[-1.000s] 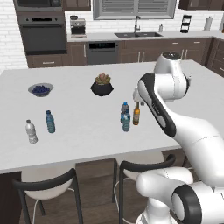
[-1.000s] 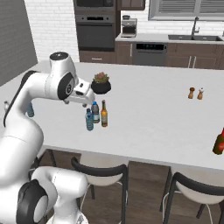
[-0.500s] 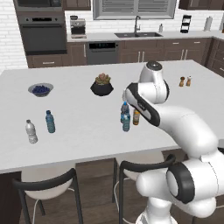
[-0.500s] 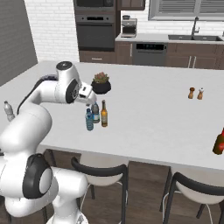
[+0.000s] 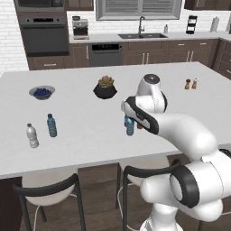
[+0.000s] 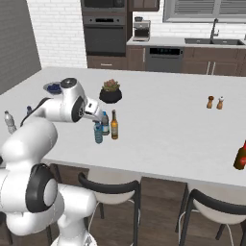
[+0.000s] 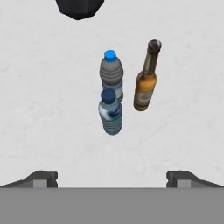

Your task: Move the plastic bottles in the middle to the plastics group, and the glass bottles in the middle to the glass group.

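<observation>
In the hand view my gripper (image 7: 112, 177) is open, its fingertips (image 7: 43, 177) wide apart, and it looks down on three bottles standing close together. The nearer plastic bottle (image 7: 110, 115) has a dark blue cap; behind it stands a paler one (image 7: 111, 75) with a light blue cap. To their right stands the amber glass bottle (image 7: 145, 84) with a dark neck. Nothing is between the fingers. The plastics group, a clear whitish bottle (image 5: 31, 136) and a blue bottle (image 5: 52, 125), stands at the counter's left. The glass group (image 5: 191, 84) stands far right.
A dark plant pot (image 5: 105, 89) sits just beyond the middle bottles, and a bowl of blueberries (image 5: 41, 92) lies to the left. A dark red bottle (image 6: 240, 155) stands at the counter's right edge. Stools line the white counter's (image 5: 90, 135) front edge.
The arm has swung down and leftward, bringing the hand from beside the middle bottles to over them. The gripper has stayed open and the bottles have not moved.
</observation>
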